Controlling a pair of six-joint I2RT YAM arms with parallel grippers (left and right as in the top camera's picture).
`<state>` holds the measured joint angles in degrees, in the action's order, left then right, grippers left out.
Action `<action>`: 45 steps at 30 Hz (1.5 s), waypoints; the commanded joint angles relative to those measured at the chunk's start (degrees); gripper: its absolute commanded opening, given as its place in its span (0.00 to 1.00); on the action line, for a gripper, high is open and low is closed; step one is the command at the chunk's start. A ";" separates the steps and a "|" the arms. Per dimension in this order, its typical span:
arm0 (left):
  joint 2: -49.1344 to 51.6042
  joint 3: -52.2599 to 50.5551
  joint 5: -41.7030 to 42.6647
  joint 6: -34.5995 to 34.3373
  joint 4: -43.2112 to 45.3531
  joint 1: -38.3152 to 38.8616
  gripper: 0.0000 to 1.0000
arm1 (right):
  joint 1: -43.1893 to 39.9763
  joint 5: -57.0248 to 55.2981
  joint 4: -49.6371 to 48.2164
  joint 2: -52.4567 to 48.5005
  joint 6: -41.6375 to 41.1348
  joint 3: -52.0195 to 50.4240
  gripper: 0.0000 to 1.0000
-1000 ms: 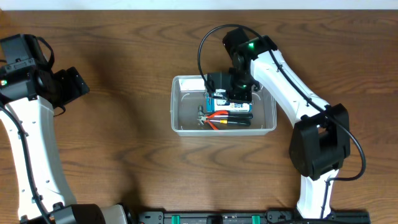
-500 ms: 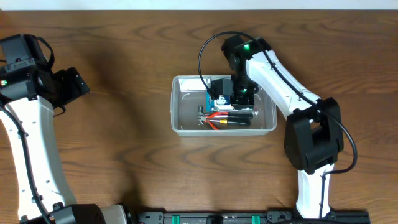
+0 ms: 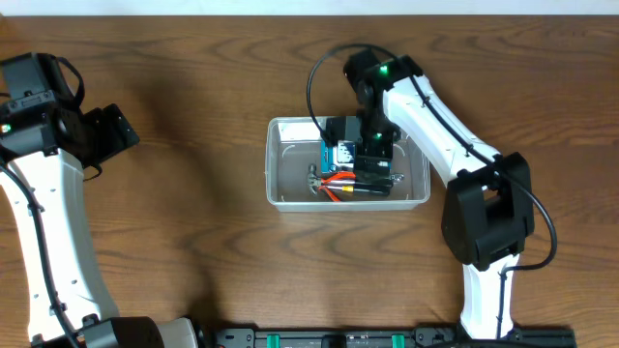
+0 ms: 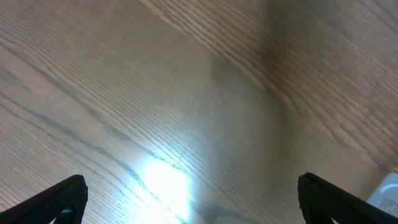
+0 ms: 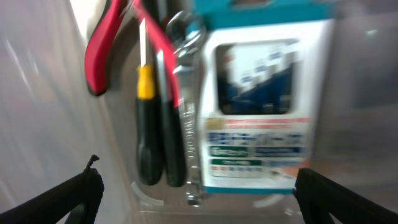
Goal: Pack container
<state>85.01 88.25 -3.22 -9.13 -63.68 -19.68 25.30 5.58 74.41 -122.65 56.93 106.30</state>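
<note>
Overhead: the container [image 3: 274, 164] sits in the middle of the table [image 3: 174, 222], with its long axis running left to right across the frame. The right gripper [image 3: 348, 145] hangs directly over its upper middle part, above a blue-and-white box [image 3: 338, 157] that lies inside. Red-handled pliers [image 3: 338, 178] and a black screwdriver [image 3: 372, 189] lie along the lower wall, parallel to the long axis. The left gripper [image 3: 118, 130] is in the upper left of the frame, well apart from the container, so the right arm is by far the nearer. From this height I cannot tell how either pair of fingers stands.

Left wrist: the left gripper [image 4: 191, 186] shows its two fingertips in the bottom corners, spread wide with only bare wood between them, so it is released and empty. A pale corner at the lower right edge is probably the container, lying off to that side.

Right wrist: the picture is blurred. The right gripper [image 5: 196, 186] also has its fingertips far apart in the bottom corners and grips nothing. The box [image 5: 255, 112] fills the upper right of the frame and lies flat on the container floor, beneath the spread fingers and apart from them. To its left a silver wrench [image 5: 188, 130], the screwdriver [image 5: 146, 124] and the pliers [image 5: 102, 50] run top to bottom, side by side. Any further packing would probably fall to this arm, working straight down.
</note>
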 commanded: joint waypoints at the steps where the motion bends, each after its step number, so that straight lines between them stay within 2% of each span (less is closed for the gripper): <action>1: -0.46 0.92 -0.50 0.31 -0.13 -0.13 0.98 | 1.31 1.14 0.68 0.28 -6.49 7.89 0.99; 8: -0.46 0.92 -0.48 0.31 -0.13 -0.13 0.98 | 0.09 -0.85 7.85 2.32 -17.03 27.12 0.99; 12: -0.46 0.92 -0.48 0.31 -0.13 -0.13 0.98 | -2.58 -4.37 14.05 7.02 -23.34 32.83 0.99; 23: -0.46 0.92 -0.50 0.31 -0.13 -0.13 0.98 | -9.86 -4.59 18.75 29.81 -34.93 32.89 0.99; 29: -0.46 0.92 -0.48 0.31 -0.13 -0.13 0.98 | -10.45 -9.92 22.88 42.27 -42.27 31.32 0.99; 34: -0.46 0.92 -0.48 0.31 -0.13 -0.13 0.98 | -10.45 -15.58 22.75 53.70 -48.92 23.58 0.99; 39: -0.46 0.92 -0.48 0.31 -0.13 -0.13 0.98 | -10.45 -19.34 21.05 66.58 -55.56 10.19 0.99; 45: -0.46 0.92 -0.50 0.31 -0.13 -0.13 0.98 | -10.45 -15.56 3.89 83.27 -60.08 -12.22 0.99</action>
<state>85.01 88.25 -3.25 -9.13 -63.66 -19.68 15.25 -10.92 81.36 -43.97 1.45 101.38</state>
